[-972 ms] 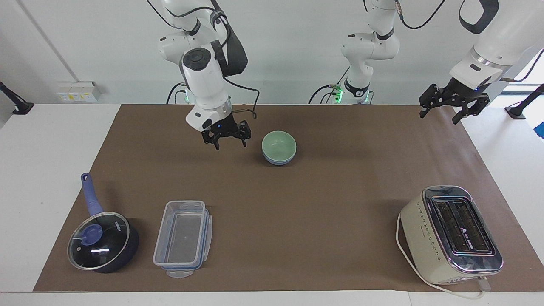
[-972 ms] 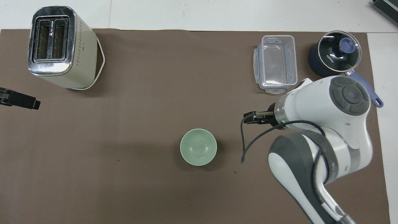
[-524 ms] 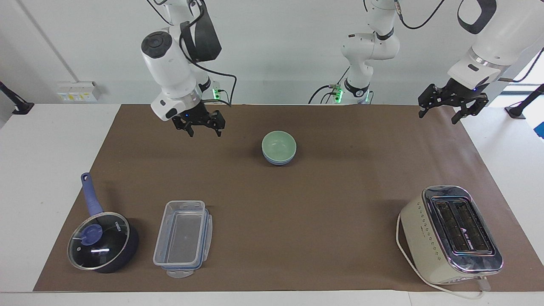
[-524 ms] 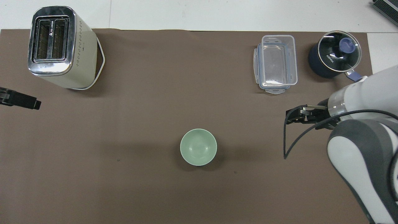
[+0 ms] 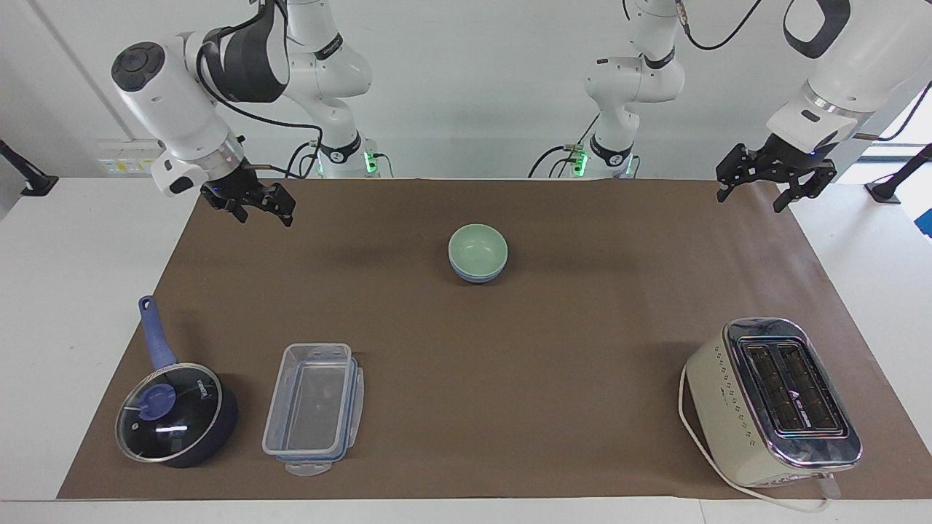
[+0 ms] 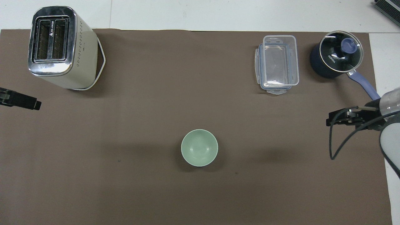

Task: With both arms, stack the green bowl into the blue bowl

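The green bowl (image 5: 478, 247) sits nested in the blue bowl (image 5: 477, 276) on the brown mat, near the middle and toward the robots' end. In the overhead view only the green bowl (image 6: 199, 147) shows; the blue bowl is hidden under it. My right gripper (image 5: 266, 216) is open and empty, up over the mat's edge at the right arm's end, well apart from the bowls; it also shows in the overhead view (image 6: 336, 120). My left gripper (image 5: 751, 201) is open and empty, raised over the mat's corner at the left arm's end, and waits (image 6: 31, 104).
A cream toaster (image 5: 775, 400) stands farther from the robots at the left arm's end. A clear plastic container (image 5: 313, 407) and a dark blue glass-lidded saucepan (image 5: 175, 415) stand farther from the robots at the right arm's end. The brown mat (image 5: 524, 364) covers the table.
My right gripper has swung away from beside the stacked bowls toward the right arm's end of the table. The bowls and the left arm have not moved.
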### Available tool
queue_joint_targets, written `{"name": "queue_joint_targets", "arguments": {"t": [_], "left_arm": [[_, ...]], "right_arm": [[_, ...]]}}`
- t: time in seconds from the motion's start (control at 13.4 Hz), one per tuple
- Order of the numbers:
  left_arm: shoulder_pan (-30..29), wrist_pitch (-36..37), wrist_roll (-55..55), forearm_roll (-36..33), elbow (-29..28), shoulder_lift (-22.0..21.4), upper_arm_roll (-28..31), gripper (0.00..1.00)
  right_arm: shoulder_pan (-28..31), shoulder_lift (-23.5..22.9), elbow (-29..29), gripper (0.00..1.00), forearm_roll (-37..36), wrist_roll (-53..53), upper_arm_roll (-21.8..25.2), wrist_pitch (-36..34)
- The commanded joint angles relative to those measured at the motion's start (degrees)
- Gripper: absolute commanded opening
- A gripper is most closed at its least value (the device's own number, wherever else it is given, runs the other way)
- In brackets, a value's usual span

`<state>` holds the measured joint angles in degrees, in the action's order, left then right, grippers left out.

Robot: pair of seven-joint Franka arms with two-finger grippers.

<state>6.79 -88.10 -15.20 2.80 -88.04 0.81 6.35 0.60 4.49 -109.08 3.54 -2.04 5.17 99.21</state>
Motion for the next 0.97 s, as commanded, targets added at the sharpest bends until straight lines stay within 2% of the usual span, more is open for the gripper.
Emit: {"name": "queue_joint_targets", "arguments": {"t": [0.0,0.22,0.6,0.9], "left_arm": [[0.24,0.83,0.70,-1.04,1.03,0.24,-0.02,1.00],[0.15,0.65,0.61,-1.04,1.03,0.24,-0.02,1.00],[0.24,0.56,0.61,-1.04,1.03,0.24,-0.02,1.00],[0.24,0.47,0.61,-1.04,1.11,0.24,-0.02,1.00]], "right_arm": [[1.15,0.61,4.47,1.00,-2.83,2.21,-0.69,-0.69],[1.15,0.52,9.75,1.00,-3.45,2.30,-0.69,-1.30],[0.36,0.17,21.00,1.00,-5.21,2.22,-1.47,-11.75],[-0.25,1.66,20.49,1.00,-5.65,2.21,-2.18,-14.14]]}}
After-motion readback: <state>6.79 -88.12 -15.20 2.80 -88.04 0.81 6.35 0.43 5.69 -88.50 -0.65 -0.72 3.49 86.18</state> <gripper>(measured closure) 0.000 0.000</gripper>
